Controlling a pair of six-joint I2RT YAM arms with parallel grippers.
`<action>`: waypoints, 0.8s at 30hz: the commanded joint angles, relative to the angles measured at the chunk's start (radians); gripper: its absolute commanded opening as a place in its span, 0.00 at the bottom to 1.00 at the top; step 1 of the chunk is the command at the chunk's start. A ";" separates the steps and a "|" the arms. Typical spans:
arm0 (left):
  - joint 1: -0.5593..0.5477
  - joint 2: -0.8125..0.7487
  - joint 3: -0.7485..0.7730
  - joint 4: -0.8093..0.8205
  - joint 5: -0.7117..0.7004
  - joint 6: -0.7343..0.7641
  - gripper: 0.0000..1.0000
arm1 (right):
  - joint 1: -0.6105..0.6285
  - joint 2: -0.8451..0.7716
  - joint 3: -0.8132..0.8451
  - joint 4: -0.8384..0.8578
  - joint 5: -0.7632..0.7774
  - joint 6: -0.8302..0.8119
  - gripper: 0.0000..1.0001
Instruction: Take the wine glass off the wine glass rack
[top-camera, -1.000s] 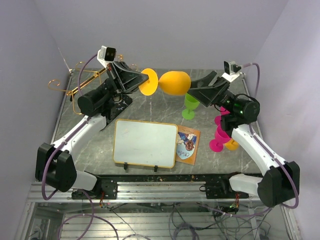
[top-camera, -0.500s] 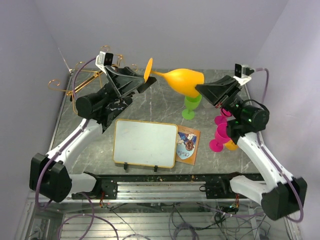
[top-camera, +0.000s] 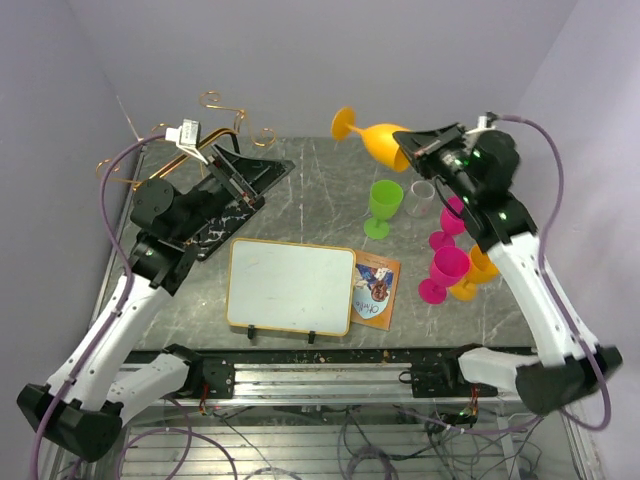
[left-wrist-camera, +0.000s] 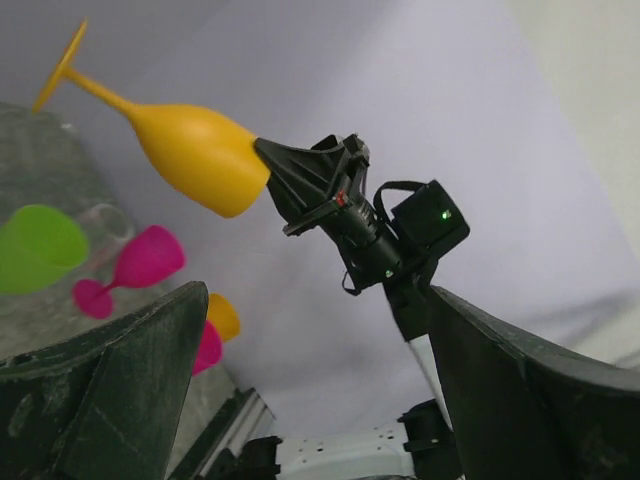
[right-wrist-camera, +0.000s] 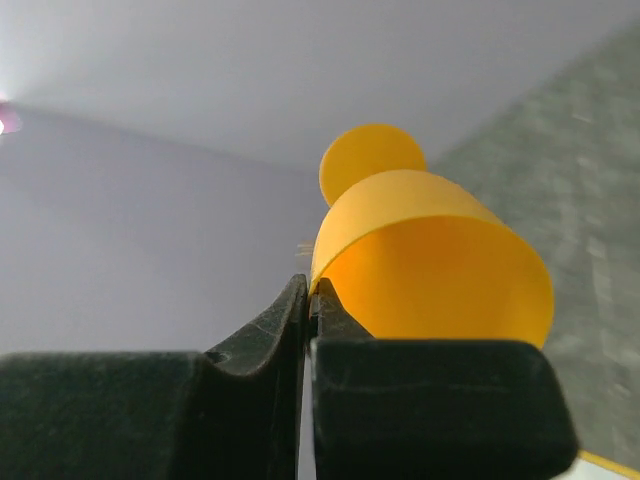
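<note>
The orange wine glass (top-camera: 378, 138) hangs in the air over the back of the table, lying almost level with its foot toward the back left. My right gripper (top-camera: 405, 151) is shut on the rim of its bowl (right-wrist-camera: 440, 270), one finger inside and one outside (right-wrist-camera: 310, 290). The left wrist view shows the same glass (left-wrist-camera: 195, 155) held by the right arm, far from my left gripper (left-wrist-camera: 318, 300). My left gripper (top-camera: 262, 172) stands open and holds nothing, above the wine glass rack (top-camera: 228, 212), whose gold arms curl at the back left.
A whiteboard (top-camera: 290, 285) and a picture card (top-camera: 375, 288) lie at the front middle. A green glass (top-camera: 385, 205), a clear glass (top-camera: 423, 195), pink glasses (top-camera: 447, 270) and another orange glass (top-camera: 480, 270) stand at the right under the right arm.
My left gripper has let go of the orange glass, opened wide and come down a little. My right gripper has shut on the bowl's rim and carried the glass to the back right.
</note>
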 joint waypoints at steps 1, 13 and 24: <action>0.002 -0.065 0.086 -0.348 -0.191 0.214 1.00 | 0.044 0.183 0.171 -0.419 0.129 -0.091 0.00; 0.003 -0.129 0.173 -0.541 -0.319 0.358 1.00 | 0.287 0.709 0.719 -0.901 0.433 -0.231 0.00; 0.003 -0.140 0.190 -0.585 -0.340 0.398 1.00 | 0.355 1.011 1.052 -1.165 0.519 -0.236 0.00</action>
